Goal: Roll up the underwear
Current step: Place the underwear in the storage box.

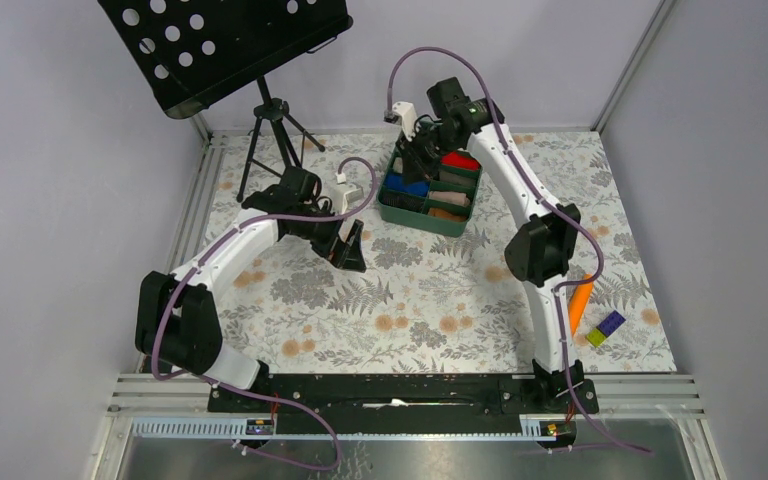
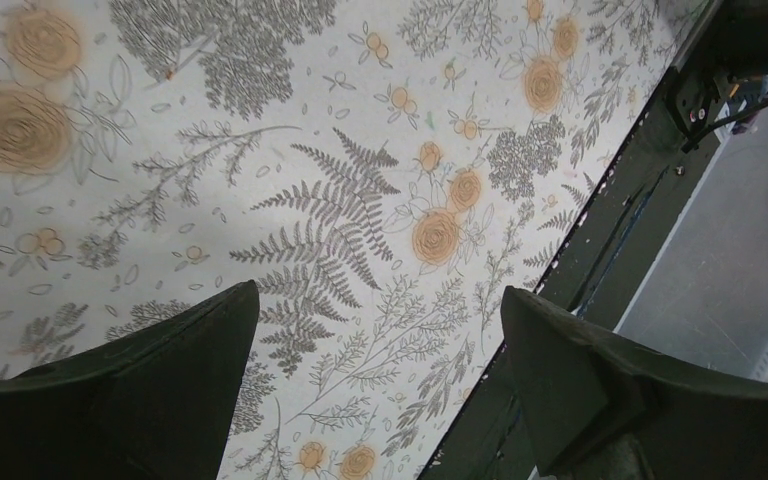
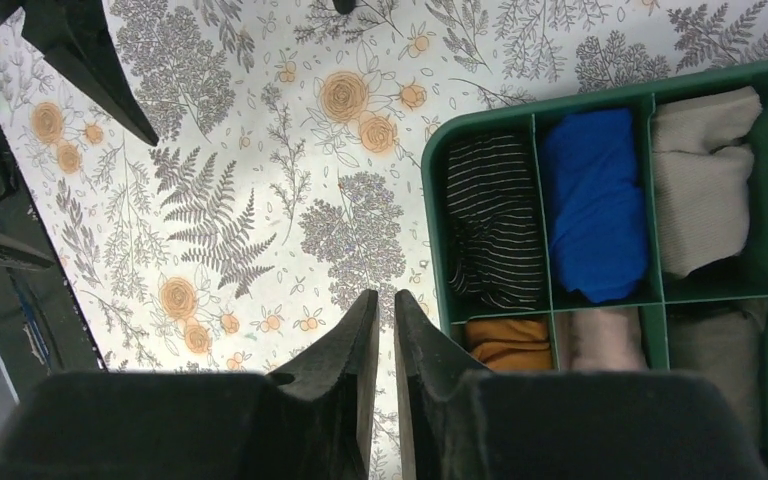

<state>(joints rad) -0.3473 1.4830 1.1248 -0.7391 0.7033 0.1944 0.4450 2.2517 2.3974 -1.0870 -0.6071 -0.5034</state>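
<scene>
The underwear (image 3: 495, 215), a black roll with fine pale lines, lies in the near-left corner compartment of the green tray (image 3: 438, 160). My right gripper (image 3: 386, 293) hovers just left of that tray corner, above the floral cloth. Its jaws are parted by a narrow slit with nothing between them. In the top view the right gripper (image 1: 412, 160) hangs over the left end of the tray (image 1: 430, 218). My left gripper (image 2: 379, 290) is wide open and empty above the floral cloth, left of the tray (image 1: 348, 250).
Blue (image 3: 595, 200), beige (image 3: 705, 190), mustard (image 3: 508, 340) and pink rolls fill other tray compartments. A music stand on a tripod (image 1: 270, 120) stands at the back left. An orange marker (image 1: 580, 300) and toy bricks (image 1: 605, 328) lie at the right.
</scene>
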